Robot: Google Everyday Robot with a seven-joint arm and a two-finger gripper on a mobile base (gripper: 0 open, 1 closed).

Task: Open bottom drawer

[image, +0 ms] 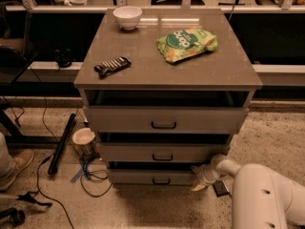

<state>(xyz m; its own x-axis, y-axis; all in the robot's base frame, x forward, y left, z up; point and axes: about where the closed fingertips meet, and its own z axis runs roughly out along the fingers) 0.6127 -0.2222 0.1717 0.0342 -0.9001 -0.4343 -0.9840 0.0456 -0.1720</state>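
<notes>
The cabinet (167, 75) has three grey-beige drawers. The bottom drawer (152, 177) is the lowest and shallowest front, with a small black bar handle (161, 181). It sits slightly out from the cabinet, as do the two above. My gripper (198, 179) is low at the right end of the bottom drawer front, on the end of my white arm (262, 194), which comes in from the lower right. The gripper is well right of the handle.
On the cabinet top lie a white bowl (127, 17), a green chip bag (186, 44) and a dark snack bar (112, 66). A cup (84, 140), a black rod (62, 143) and cables (90, 173) lie on the floor left of the cabinet.
</notes>
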